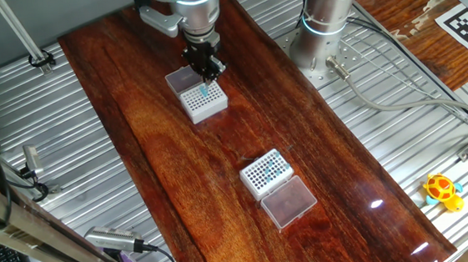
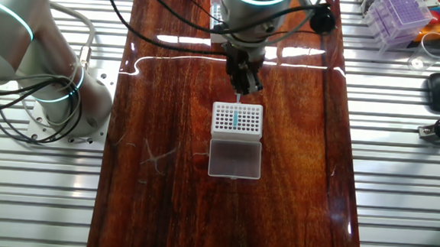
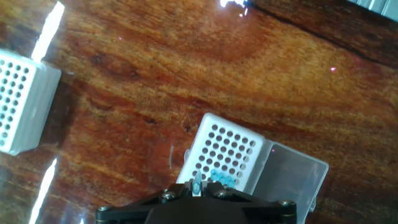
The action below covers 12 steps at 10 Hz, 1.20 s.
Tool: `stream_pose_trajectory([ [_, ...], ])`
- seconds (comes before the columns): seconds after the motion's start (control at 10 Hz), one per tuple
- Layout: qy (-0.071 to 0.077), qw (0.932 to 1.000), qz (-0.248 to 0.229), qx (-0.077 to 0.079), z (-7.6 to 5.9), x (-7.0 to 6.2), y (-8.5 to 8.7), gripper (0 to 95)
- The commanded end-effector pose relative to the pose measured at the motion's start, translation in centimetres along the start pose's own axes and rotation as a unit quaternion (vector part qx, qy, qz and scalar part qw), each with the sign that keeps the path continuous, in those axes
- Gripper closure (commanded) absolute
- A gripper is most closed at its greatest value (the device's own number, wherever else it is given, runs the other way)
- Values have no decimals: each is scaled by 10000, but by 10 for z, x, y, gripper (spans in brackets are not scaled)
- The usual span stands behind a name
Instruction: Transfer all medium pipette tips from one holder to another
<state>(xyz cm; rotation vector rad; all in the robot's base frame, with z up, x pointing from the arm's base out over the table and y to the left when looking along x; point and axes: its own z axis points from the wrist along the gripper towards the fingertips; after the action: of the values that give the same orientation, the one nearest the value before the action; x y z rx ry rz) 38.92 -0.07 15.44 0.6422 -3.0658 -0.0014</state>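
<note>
A slim teal pipette tip [image 1: 205, 90] is hanging point-down, pinched between the nearly closed fingers [image 1: 207, 69] just above a white rack [image 1: 204, 102]. More medium pipette tips [image 2: 236, 120] are showing as teal dots in a short row in that rack's holes, directly below the fingers, midway along the desk [image 1: 168, 144].

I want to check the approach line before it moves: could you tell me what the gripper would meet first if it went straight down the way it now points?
Most likely the white rack directly beneath the gripper. The teal tip at its fingertips would probably reach the rack's hole grid first, near the teal tips already seated there.
</note>
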Motion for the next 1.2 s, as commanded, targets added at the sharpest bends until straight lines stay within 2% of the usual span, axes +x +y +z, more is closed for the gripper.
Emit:
stream_pose_trajectory([
  [0.1,-32,10000,-43,6,5,0,-3,950],
  [1.2,-100,9999,-83,34,20,1,-7,950],
])
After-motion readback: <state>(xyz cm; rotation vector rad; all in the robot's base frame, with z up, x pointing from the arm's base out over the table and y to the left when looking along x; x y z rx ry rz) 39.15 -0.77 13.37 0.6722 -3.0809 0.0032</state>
